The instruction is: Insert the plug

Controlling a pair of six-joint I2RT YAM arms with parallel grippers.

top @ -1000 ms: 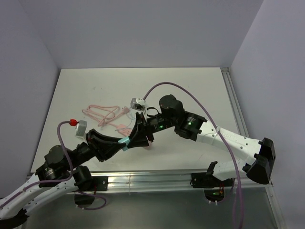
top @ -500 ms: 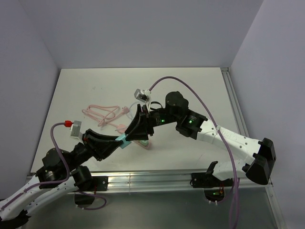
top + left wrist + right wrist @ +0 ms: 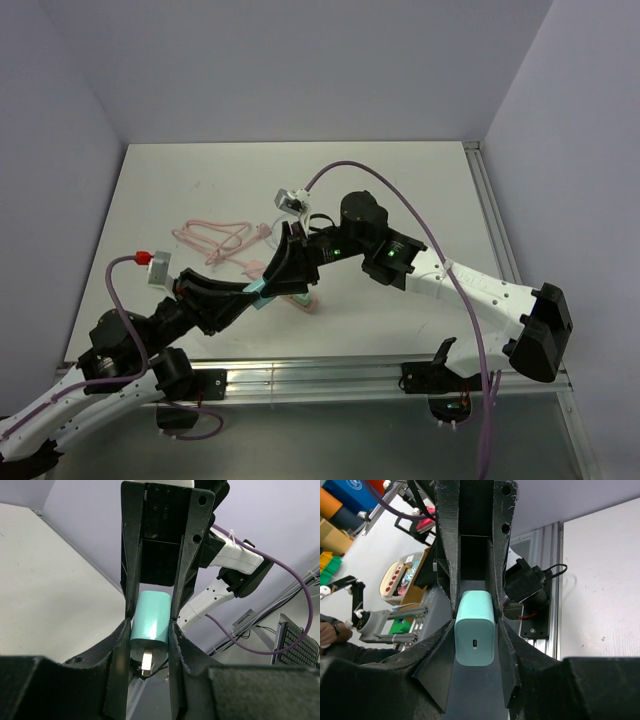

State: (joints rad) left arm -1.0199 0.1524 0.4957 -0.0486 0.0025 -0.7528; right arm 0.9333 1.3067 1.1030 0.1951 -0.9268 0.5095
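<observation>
A teal charger (image 3: 258, 297) hangs above the table between both grippers, which face each other. My left gripper (image 3: 148, 630) is shut on it, pads pressed to both sides, its metal prongs (image 3: 146, 662) pointing back at the left wrist. My right gripper (image 3: 476, 627) straddles the other end, where a USB-C port (image 3: 475, 643) faces the right wrist camera; a thin dark gap shows beside one finger. The charger also shows in the left wrist view (image 3: 152, 615) and the right wrist view (image 3: 475, 612). A pink cable (image 3: 215, 240) lies coiled on the table to the left.
A pink piece (image 3: 300, 303), probably the cable's end, lies on the table under the grippers. An aluminium rail (image 3: 330, 378) runs along the near edge. Purple wrist cables (image 3: 400, 195) arc over the right arm. Walls close the back and both sides.
The right gripper rose a little and turned slightly, already around the charger's port end. The left gripper kept the charger and barely moved.
</observation>
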